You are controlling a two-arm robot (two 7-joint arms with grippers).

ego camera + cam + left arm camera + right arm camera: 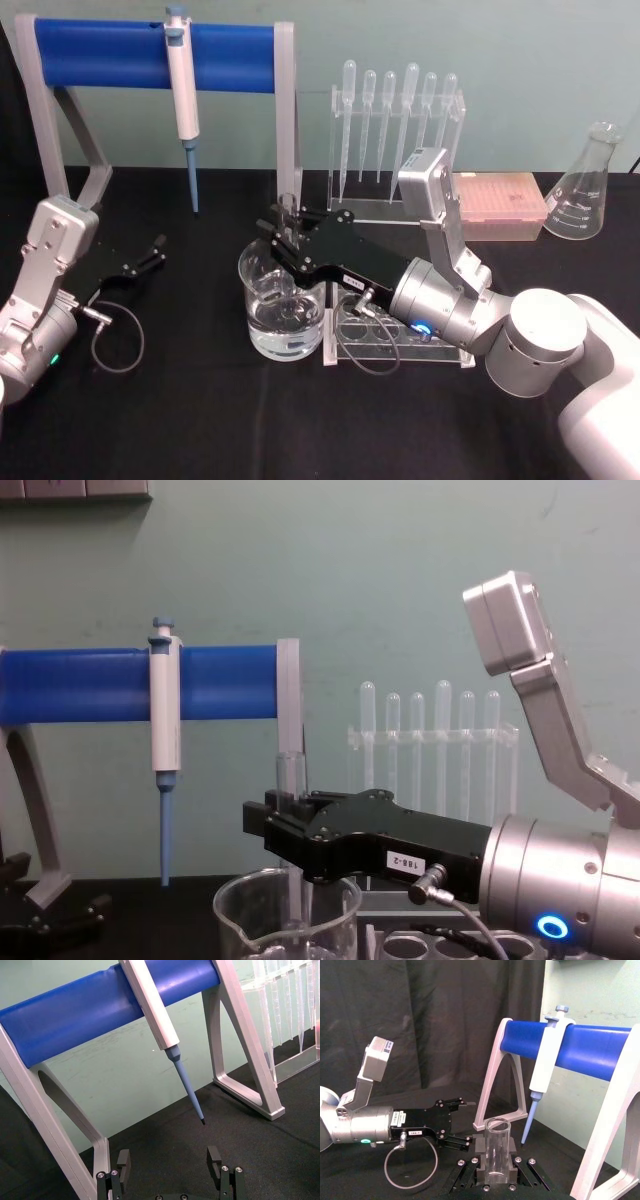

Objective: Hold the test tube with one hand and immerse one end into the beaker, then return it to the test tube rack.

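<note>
The right end effector (286, 238) sits centre frame in the head view, its fingers closed on the test tube (291, 775), which stands upright between them. The tube's long axis is vertical. Its rim shows above the fingers and its lower end drops below the rim of the beaker (262, 285), though I cannot tell whether it reaches the liquid.

The test tube rack (345, 345) lies just right of the beaker, under my right wrist, so I judge the return calls for a straight lift clear of the glass rim, then a short shift right. There is open room above, and the pipette stand (400, 120) behind is well apart.

The left end effector (150, 252) is parked at mid-left above the surface (180, 400), jaws apart and empty.
</note>
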